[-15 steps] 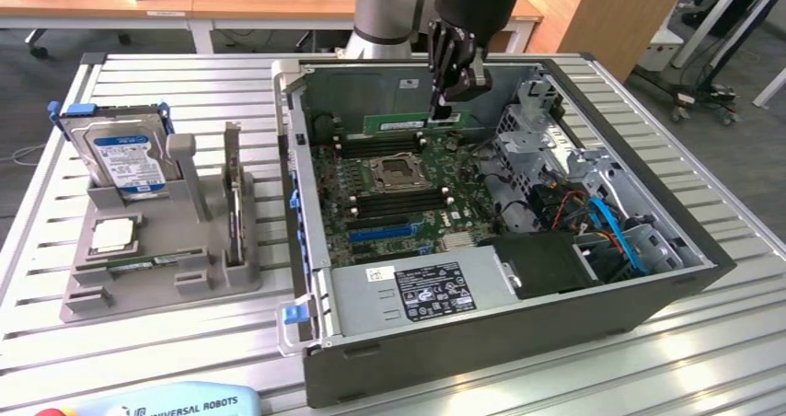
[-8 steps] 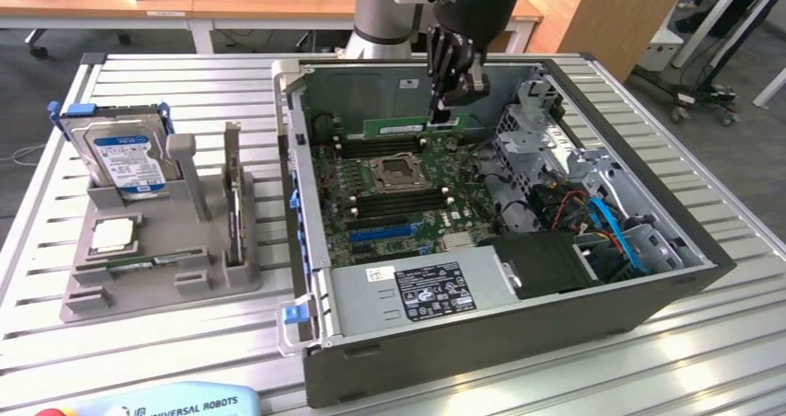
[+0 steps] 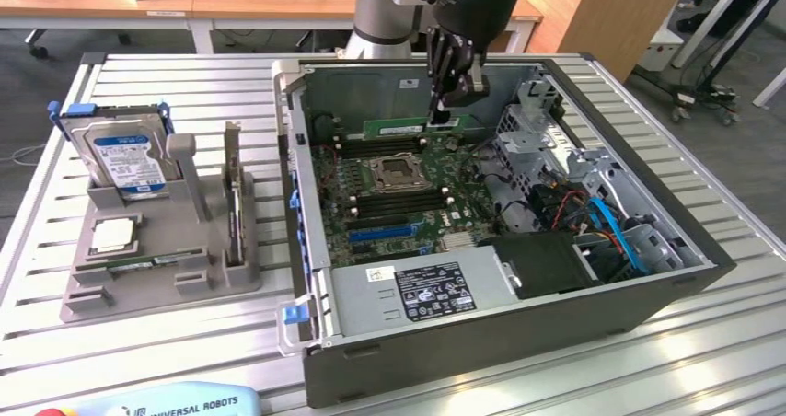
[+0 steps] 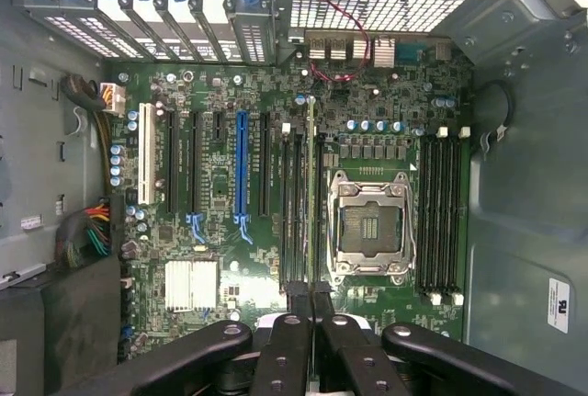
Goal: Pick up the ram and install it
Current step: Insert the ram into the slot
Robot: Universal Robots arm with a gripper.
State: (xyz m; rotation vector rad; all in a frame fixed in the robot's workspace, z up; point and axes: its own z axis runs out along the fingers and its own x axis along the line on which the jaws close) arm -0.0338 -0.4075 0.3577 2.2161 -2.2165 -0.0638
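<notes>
Inside the open computer case [image 3: 491, 342], the gripper [image 3: 444, 114] is pinched tight on the ram [image 3: 399, 121], holding it edge-down over the motherboard's [image 3: 368, 209] memory slots, beside the empty processor socket [image 3: 396, 169]. On the grey stand [image 3: 147, 292] (the exterior view's left) sit a blue-labelled hard drive [image 3: 123, 158] and a silver chip [image 3: 113, 235]. The pendant [image 3: 172, 404] reads "UNIVERSAL ROBOTS".

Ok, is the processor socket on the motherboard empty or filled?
Empty: the processor socket shows a bare dark contact field inside its metal frame, with nothing seated in it, and it looks the same in the exterior view.
</notes>
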